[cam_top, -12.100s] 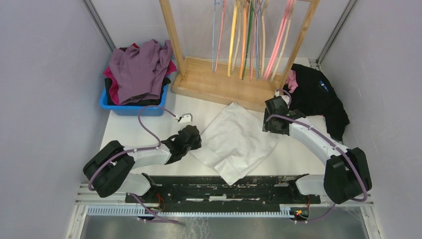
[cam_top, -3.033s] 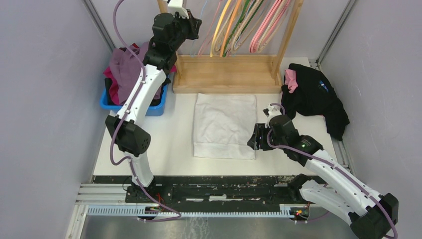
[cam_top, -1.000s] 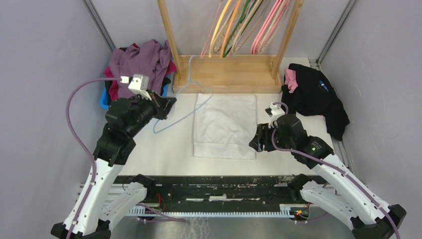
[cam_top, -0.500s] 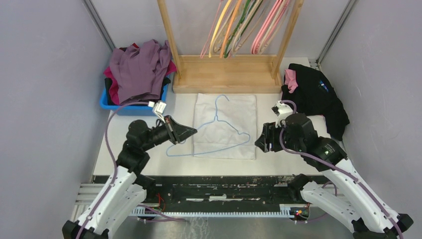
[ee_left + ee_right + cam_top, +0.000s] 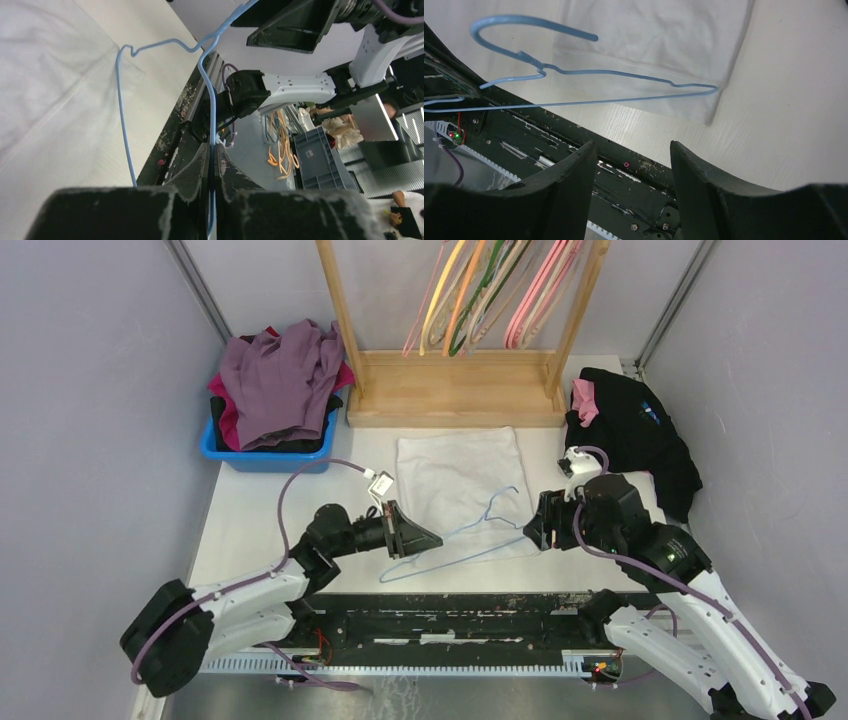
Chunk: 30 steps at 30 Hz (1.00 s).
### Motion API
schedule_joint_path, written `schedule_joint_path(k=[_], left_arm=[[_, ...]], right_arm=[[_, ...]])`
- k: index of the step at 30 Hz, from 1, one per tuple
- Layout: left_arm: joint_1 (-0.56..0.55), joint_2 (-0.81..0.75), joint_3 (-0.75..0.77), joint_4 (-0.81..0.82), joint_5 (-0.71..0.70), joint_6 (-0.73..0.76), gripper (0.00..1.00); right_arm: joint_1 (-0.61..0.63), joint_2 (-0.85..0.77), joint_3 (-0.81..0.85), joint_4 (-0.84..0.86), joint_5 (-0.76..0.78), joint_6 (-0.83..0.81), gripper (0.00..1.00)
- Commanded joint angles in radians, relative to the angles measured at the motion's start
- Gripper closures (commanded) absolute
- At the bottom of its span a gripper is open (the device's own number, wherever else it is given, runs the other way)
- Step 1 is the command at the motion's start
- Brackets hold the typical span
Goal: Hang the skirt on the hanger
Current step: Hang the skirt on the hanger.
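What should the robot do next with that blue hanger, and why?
Probably bring the open right gripper forward to take the hanger at its free end. The left gripper pinches it only at one end, and it hangs tilted above the white skirt, so a second grip would likely steady it.

Showing plain white on the skirt (image 5: 458, 475), pale blue on the hanger (image 5: 624, 74), bright blue on the bin (image 5: 262, 458).

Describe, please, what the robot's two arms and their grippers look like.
The left arm and right arm have white links and bulky black joints, each with a purple cable looping alongside. The left gripper and right gripper are black with tapered, wedge-shaped fingers.
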<state>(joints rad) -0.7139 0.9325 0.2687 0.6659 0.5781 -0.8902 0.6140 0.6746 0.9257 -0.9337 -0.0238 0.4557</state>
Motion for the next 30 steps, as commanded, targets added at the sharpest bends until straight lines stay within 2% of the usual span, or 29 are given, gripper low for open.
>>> schedule_joint_path(k=[1, 4, 12, 17, 23, 30], left_arm=[[-0.066, 0.091, -0.037, 0.293, -0.053, -0.025, 0.92], [-0.069, 0.088, -0.061, 0.345, -0.054, -0.036, 0.93], [-0.069, -0.094, -0.002, 0.147, -0.035, -0.005, 0.92], [-0.069, -0.09, -0.004, 0.17, 0.003, -0.041, 0.92], [-0.069, 0.067, -0.086, 0.453, 0.059, -0.132, 0.92], [-0.069, 0.344, -0.153, 0.82, 0.054, -0.158, 0.92]], right_arm=[[0.002, -0.025, 0.012, 0.007, 0.027, -0.004, 0.38], [0.001, -0.032, 0.01, 0.01, 0.024, 0.0, 0.38], [0.003, -0.03, -0.002, 0.026, 0.01, 0.007, 0.38], [0.002, -0.024, 0.003, 0.036, 0.005, 0.011, 0.38], [0.002, -0.022, 0.02, 0.029, 0.009, 0.015, 0.38], [0.002, -0.041, 0.057, 0.0, 0.034, 0.02, 0.38]])
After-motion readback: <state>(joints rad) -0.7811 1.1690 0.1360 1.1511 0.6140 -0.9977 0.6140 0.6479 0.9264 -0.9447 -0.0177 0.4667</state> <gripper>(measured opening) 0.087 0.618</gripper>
